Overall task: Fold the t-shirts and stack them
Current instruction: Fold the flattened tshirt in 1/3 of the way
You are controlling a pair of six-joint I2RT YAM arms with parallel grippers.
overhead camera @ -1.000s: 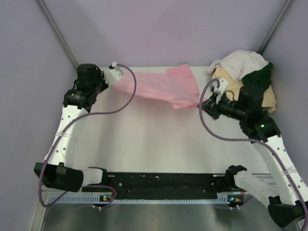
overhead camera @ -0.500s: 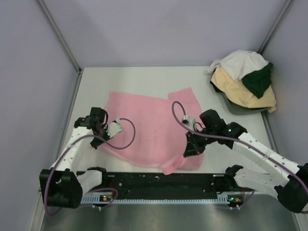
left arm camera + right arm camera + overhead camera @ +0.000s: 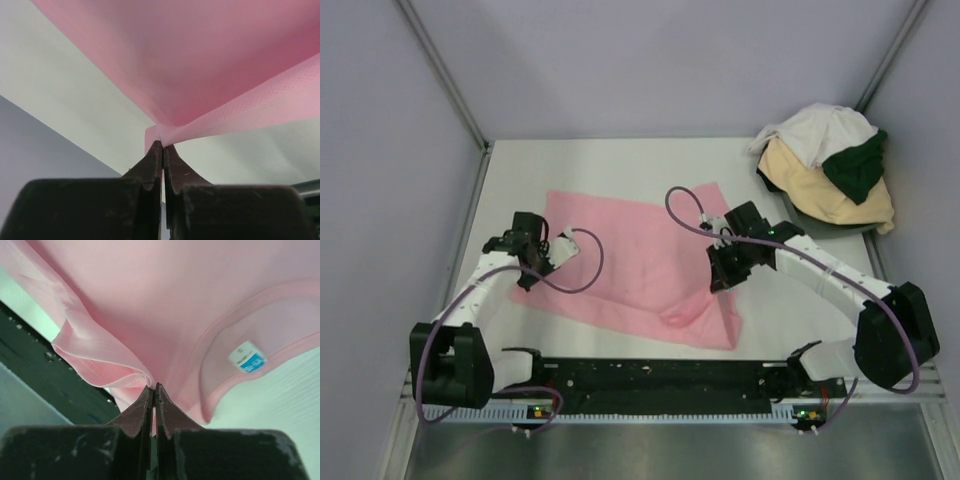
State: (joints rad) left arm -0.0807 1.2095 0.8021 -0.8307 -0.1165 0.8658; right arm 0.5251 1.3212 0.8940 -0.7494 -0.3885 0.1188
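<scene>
- The left claw (image 3: 162,149) pinches the pink t-shirt (image 3: 630,255) at its left edge.
- The right claw (image 3: 154,390) clamps cloth beside its collar (image 3: 204,385).
- Other t-shirts (image 3: 830,170) sit heaped at the bench's (image 3: 620,165) far-right corner.

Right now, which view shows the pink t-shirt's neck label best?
Right wrist: the white and blue label sits clear inside the collar of the pink t-shirt, above the right gripper shut on cloth. Top external shows the spread shirt but no label. Left wrist shows only a pinched fold.
</scene>
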